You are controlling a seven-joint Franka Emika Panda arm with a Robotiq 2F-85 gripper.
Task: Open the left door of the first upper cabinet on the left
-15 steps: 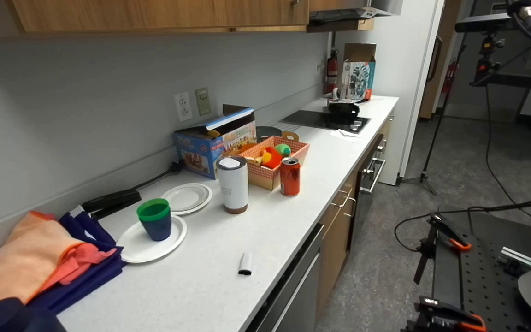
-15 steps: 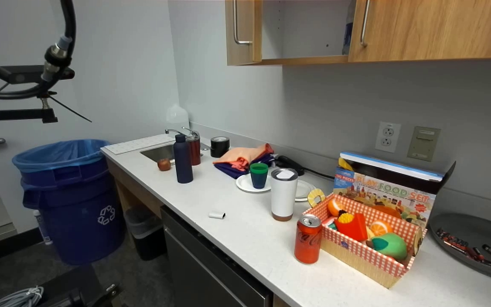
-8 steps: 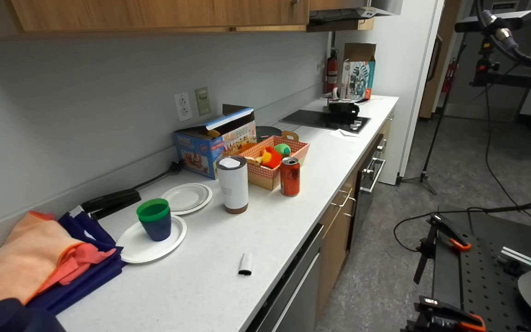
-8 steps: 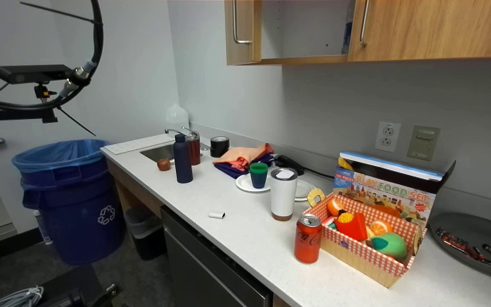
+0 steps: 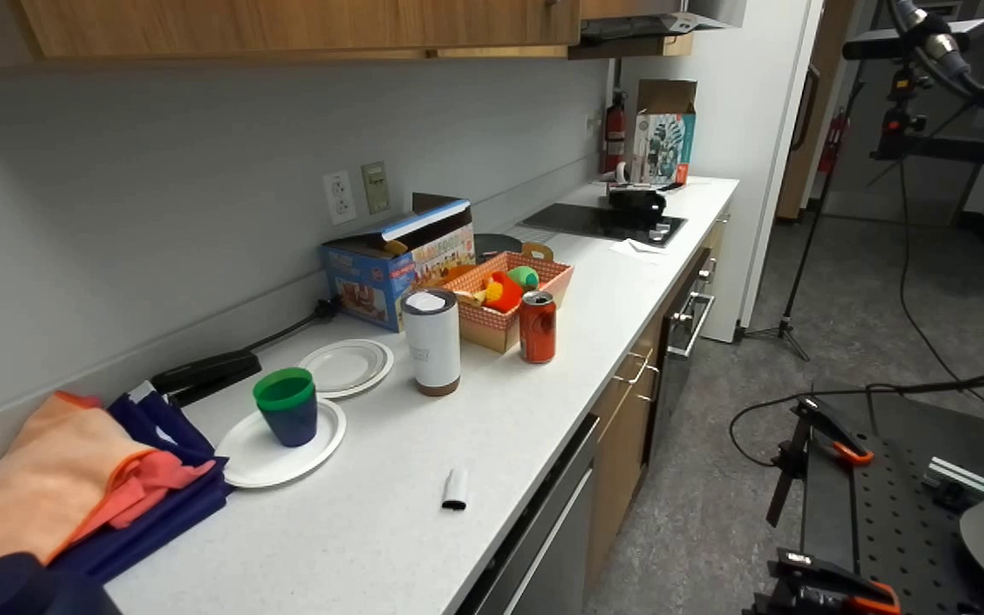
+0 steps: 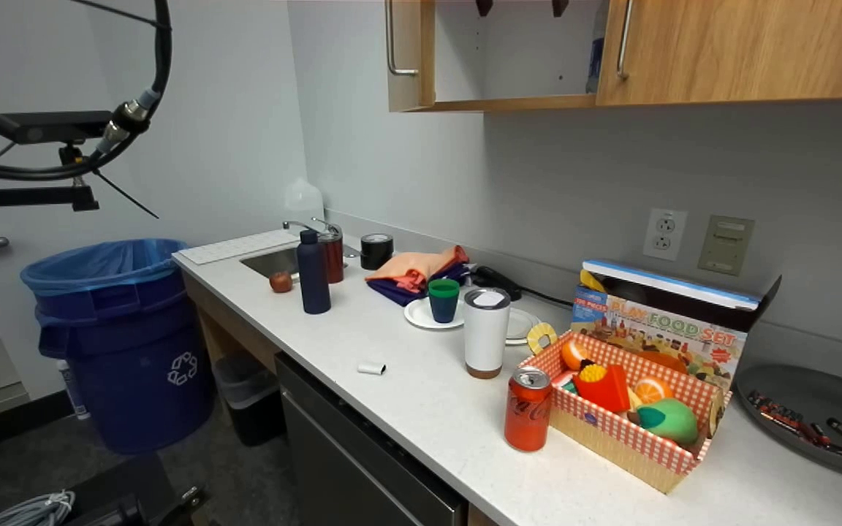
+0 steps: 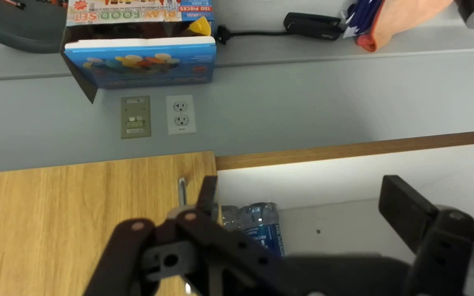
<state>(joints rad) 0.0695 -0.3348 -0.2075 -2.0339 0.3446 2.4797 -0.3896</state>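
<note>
The upper cabinet (image 6: 684,51) has its left door (image 6: 407,36) open.

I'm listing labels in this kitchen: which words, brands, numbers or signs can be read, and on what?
"PLAY FOOD SET" on the box
"130 PIECES" on the same box
Recycling arrows on the blue bin
Too small or blurred to read fully: print on the red can, clear bottle, white tumbler and wall plates; the box's fine print

The upper cabinet (image 6: 516,104) stands open between its left door (image 6: 408,44), swung outward on the left, and its closed right door (image 6: 742,51), leaving the hand (image 7: 300,195) a way in. At right, that door's protruding handle (image 6: 625,40) and, inside, clear bottles (image 7: 263,236) obstruct; in the wrist view one finger (image 7: 209,193) overlaps the door's edge, contact unclear.
</note>
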